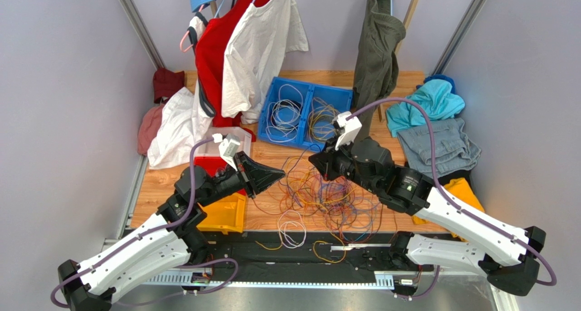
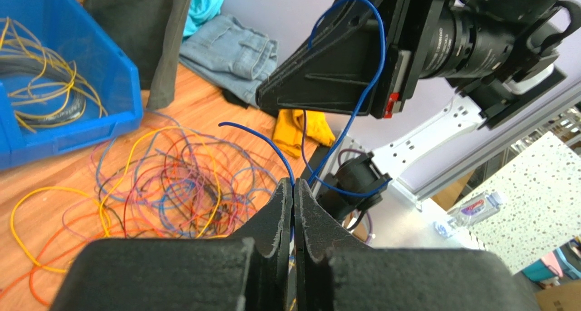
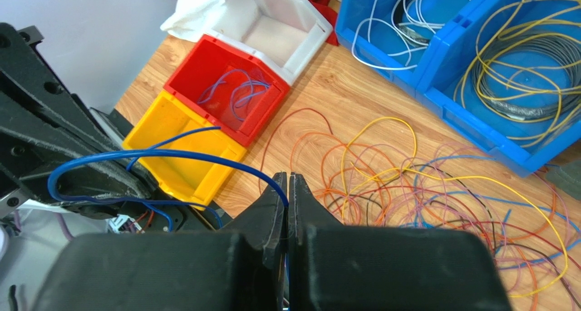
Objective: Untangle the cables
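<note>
Cables lie tangled; left fingers and right fingers each clamp one blue cable.

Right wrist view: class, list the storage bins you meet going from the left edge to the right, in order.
yellow bin → red bin → white bin → blue bin holding white cables → blue bin holding yellow cables

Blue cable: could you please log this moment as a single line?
left gripper: shut on blue cable | right gripper: shut on blue cable | cable: slack loop between them | pile: tangled
</note>
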`<state>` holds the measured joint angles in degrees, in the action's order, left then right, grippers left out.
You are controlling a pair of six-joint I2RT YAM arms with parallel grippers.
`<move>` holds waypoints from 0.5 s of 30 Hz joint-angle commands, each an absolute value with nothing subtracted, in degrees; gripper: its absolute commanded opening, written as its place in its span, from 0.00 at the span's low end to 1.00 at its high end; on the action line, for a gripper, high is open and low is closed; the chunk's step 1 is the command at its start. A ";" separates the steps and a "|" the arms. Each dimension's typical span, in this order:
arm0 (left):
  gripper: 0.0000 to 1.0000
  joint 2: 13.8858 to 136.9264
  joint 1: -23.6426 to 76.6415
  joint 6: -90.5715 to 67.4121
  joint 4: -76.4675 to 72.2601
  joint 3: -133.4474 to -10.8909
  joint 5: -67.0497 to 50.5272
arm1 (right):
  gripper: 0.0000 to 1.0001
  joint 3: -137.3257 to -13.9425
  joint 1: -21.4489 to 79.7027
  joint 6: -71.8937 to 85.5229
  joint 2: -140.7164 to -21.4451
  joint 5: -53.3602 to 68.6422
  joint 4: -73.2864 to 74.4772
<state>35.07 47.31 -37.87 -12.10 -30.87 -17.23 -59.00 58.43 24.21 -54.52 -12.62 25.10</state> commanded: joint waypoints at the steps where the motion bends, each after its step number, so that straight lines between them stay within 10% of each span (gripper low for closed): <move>1: 0.08 33.66 47.55 -38.50 -15.29 -29.53 -17.49 | 0.00 -60.38 58.45 24.52 -56.51 -13.71 25.32; 15: 0.19 32.69 47.55 -39.37 -17.14 -28.48 -19.25 | 0.00 -62.49 58.53 25.58 -62.57 -9.14 23.55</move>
<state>32.95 47.31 -38.61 -13.78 -28.95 -17.96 -59.20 58.43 24.47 -61.82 -11.49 25.91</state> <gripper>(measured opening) 0.165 0.011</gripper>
